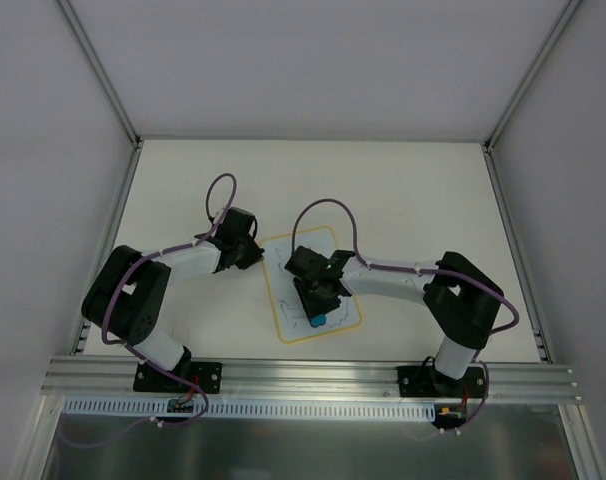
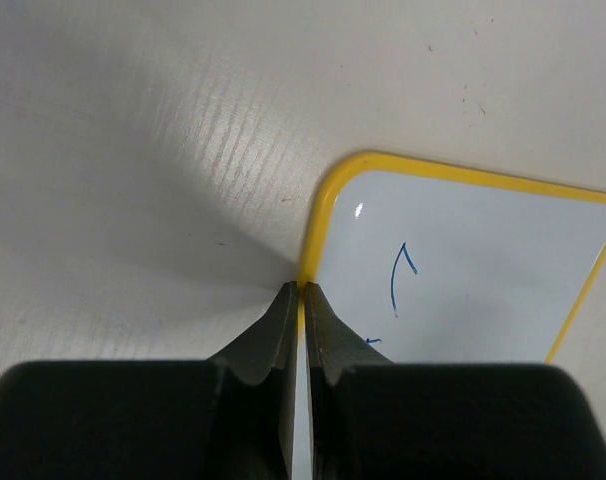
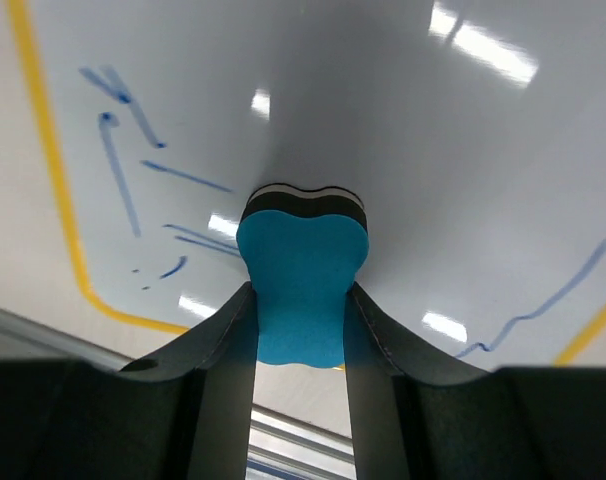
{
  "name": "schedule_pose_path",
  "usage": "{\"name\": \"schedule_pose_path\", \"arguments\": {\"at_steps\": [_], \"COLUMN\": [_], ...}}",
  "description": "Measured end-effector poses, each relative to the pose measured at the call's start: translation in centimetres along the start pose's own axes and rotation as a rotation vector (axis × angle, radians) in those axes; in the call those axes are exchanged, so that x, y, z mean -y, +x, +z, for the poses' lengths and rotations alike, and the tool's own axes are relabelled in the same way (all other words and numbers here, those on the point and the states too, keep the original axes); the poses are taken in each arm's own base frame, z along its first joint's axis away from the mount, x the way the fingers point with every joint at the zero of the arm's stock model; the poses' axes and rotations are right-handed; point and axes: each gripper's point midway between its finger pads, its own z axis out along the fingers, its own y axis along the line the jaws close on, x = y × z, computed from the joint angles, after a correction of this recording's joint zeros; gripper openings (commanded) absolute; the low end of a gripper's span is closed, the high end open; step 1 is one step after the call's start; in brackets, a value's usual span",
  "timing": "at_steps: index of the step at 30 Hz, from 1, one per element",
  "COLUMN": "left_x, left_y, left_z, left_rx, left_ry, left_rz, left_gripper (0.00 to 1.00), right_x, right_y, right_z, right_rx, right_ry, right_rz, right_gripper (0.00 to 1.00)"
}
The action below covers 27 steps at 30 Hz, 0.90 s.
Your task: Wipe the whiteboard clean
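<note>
My right hand (image 3: pixel 299 300) clamps the eraser (image 3: pixel 301 250) against the whiteboard (image 3: pixel 413 130) beneath it. My closed left hand (image 2: pixel 300 292) meets the border at its tips. If that contact slips, the board may skate, sparing the blue marks (image 3: pixel 123 170).

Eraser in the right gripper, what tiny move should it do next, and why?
Probably slide the eraser sideways onto the blue scribbles: the right gripper holds it against the whiteboard, and those marks are unwiped beside it.

The table (image 1: pixel 403 190) is white and matte, enclosed by plain grey walls (image 1: pixel 313 60) on three sides. Slanted aluminium posts (image 1: pixel 98 65) mark the rear corners, and an aluminium rail (image 1: pixel 313 378) runs along the near edge.
</note>
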Motion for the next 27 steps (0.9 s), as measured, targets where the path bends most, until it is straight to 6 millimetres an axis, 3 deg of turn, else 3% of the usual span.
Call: {"name": "schedule_pose_path", "arguments": {"at_steps": [4,9,12,19,23,27], "left_x": [0.0,-0.1,-0.2,-0.3,-0.3,-0.7], "left_y": [0.0,-0.1,-0.4,-0.4,-0.4,-0.5], "left_z": [0.0,0.0,0.0,0.0,-0.1,-0.4], "left_rx": [0.0,0.003,0.002,-0.014,-0.019,-0.02], "left_ry": [-0.002,-0.005,-0.006,0.001,0.001,-0.013], "left_rz": [0.001,0.003,-0.006,-0.004,0.011,0.042], "left_gripper": [0.0,0.0,0.0,0.0,0.0,0.26], "right_x": [-3.5,-3.9,-2.2,6.5,6.6,6.1], "right_y": [0.2,0.2,0.2,1.2,1.0,0.8], "right_z": [0.2,0.2,0.1,-0.9,-0.9,-0.8], "right_rx": [0.006,0.021,0.039,0.045,0.044,0.037], "right_ry": [-0.078,-0.083,-0.045,0.073,0.099,0.131], "right_rz": [-0.06,-0.048,-0.002,0.223,0.213,0.167], "right_gripper": [0.0,0.0,0.01,0.04,0.08,0.11]}}
